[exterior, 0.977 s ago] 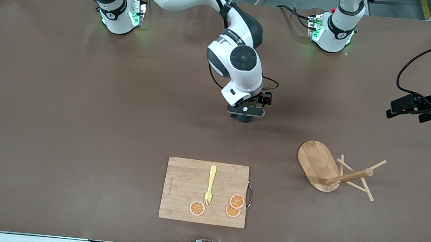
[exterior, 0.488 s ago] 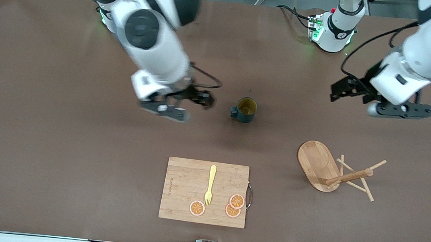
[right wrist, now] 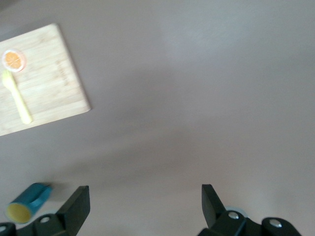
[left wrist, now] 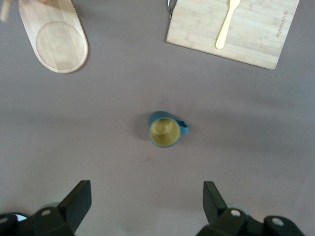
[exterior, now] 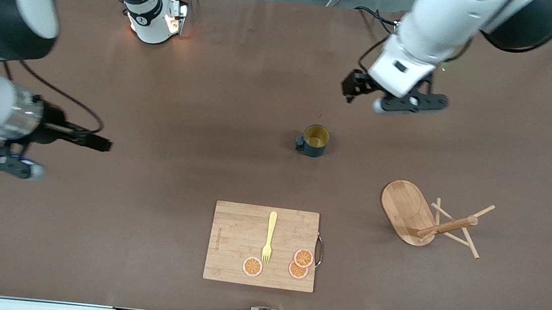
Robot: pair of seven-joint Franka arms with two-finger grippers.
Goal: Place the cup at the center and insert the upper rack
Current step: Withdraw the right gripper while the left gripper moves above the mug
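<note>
The left gripper [exterior: 402, 102] hangs in the air with its jaws wide apart and nothing between them, over bare table [exterior: 146, 244] just toward the robots' bases from the cup [exterior: 314, 140]. In the left wrist view both fingers [left wrist: 75, 201] frame empty table, with the cup [left wrist: 165, 131] upright ahead of them, handle sticking out to one side, yellow inside showing.

The cup stands upright near the middle of the table, so that half of the task looks done. Taking the cup as landmark, the rack [exterior: 427, 219] lies toward the left arm's end and nearer the front camera than the cup. It is upright: the oval base [exterior: 405, 208] lies flat on the table, and the post [exterior: 449, 226] rises from it, with the pegs [exterior: 456, 228] crossing at its tip. So the long axis stands nearly upright, pointing up from the base.

The right gripper [exterior: 4, 163] is also spread open and empty, over the table well apart from the cup, toward the right arm's end; it is moving quickly away from the cup. The board [exterior: 233, 232] with the fork [exterior: 269, 236] and orange slices [exterior: 298, 263] lies nearer the front camera than the cup.

The left gripper is much the nearer to the rack, and I judge the pickup falls to it.
</note>
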